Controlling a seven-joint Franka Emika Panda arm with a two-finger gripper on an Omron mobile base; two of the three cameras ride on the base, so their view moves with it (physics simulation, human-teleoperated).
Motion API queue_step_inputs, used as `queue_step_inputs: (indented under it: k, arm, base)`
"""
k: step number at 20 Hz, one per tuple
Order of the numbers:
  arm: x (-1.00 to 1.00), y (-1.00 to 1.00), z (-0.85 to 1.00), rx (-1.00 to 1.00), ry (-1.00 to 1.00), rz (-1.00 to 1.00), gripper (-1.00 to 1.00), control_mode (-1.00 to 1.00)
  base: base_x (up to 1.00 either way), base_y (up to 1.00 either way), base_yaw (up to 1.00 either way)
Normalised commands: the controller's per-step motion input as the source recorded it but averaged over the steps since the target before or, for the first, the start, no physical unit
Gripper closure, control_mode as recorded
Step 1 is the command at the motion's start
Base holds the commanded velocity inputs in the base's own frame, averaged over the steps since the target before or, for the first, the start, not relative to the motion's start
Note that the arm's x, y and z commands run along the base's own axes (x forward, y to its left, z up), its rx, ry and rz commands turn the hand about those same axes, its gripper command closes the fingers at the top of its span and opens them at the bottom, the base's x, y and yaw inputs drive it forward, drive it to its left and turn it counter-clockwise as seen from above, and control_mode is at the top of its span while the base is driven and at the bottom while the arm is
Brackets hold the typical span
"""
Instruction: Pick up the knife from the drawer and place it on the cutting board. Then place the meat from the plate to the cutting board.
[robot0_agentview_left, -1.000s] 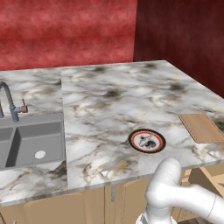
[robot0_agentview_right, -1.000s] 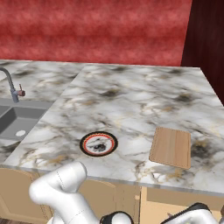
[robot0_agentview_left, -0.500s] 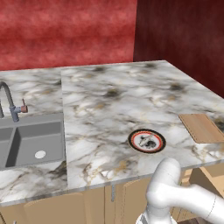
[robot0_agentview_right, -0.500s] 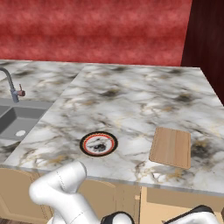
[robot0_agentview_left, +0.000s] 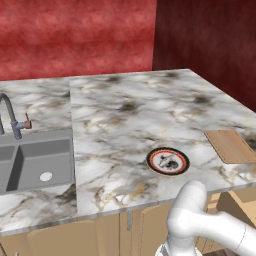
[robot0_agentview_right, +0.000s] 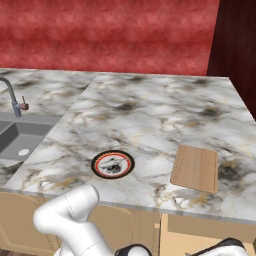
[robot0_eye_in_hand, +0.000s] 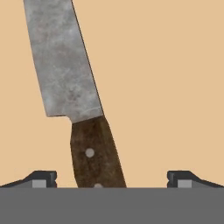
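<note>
Left base view, left to right: sink (robot0_agentview_left: 35, 162) with faucet (robot0_agentview_left: 12, 117) sunk into the marble tabletop (robot0_agentview_left: 130, 115). Plate (robot0_agentview_left: 168, 161), black rim and red ring, sits near the front edge, small mottled grey meat (robot0_agentview_left: 169, 161) on its white centre. Cutting board (robot0_agentview_left: 231, 146) lies flat further right, apart from the plate, nothing on it. White arm (robot0_agentview_left: 200, 220) bends down below the tabletop edge at lower right, toward the open drawer (robot0_agentview_left: 240, 200).

Right base view: same layout, sink at left, plate with meat mid-front, cutting board at right near the front edge; arm curls low at the bottom left.

Hand view: knife (robot0_eye_in_hand: 76, 100) lies flat on the tan drawer floor (robot0_eye_in_hand: 166, 87), grey blade toward the top, slightly tilted left, brown riveted handle toward the bottom. Claw (robot0_eye_in_hand: 111, 180) is spread wide, fingertips (robot0_eye_in_hand: 41, 178) set far apart either side of the handle, neither touching it. Handle sits left of centre between them. Knife not gripped, not lifted.
</note>
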Motion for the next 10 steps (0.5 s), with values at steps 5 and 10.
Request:
queue_step_inputs:
  k: [5, 10]
  arm:
    - [-0.04, 0.01, -0.14, 0.0, 0.0, 0.0, -1.0, -1.0]
    - [0.0, 0.11, -0.23, 0.0, 0.0, 0.02, -1.0, -1.0]
  base:
    - [0.0, 0.0, 0.0]
    - [0.0, 0.0, 0.0]
